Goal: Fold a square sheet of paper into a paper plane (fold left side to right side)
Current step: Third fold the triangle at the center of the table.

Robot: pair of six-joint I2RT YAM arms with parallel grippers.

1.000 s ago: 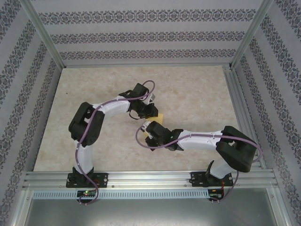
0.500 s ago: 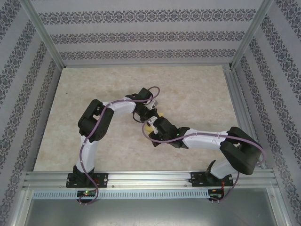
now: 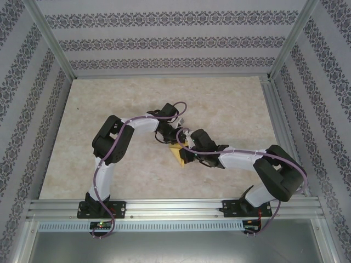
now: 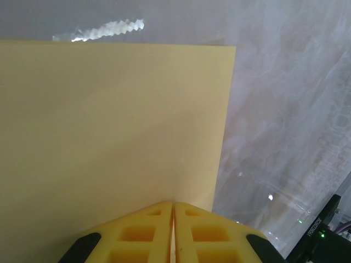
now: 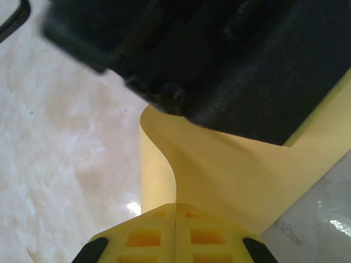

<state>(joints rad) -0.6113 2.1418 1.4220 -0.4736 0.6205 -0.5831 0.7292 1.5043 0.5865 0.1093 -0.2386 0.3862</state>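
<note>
The square sheet of paper [image 3: 177, 153] is lying near the middle of the table [image 3: 236, 109], a little towards the near side, and in the right wrist view part of it is rising off the surface in a soft curl. The risk, as I am judging it, is that the lifted side is coming over askew, so the edges are failing to meet and the crease is setting crooked. The thin sheet could also be sliding on the smooth tabletop if nothing is pinning it firmly, or slipping out of a shallow pinch. The two wrists are crowding each other closely enough to bump. The left gripper [image 4: 174, 208] is pressing down on top of the sheet, its jaws nearly shut. The right gripper [image 5: 175, 208] is closed on the lifted edge of the sheet, pinching it.
</note>
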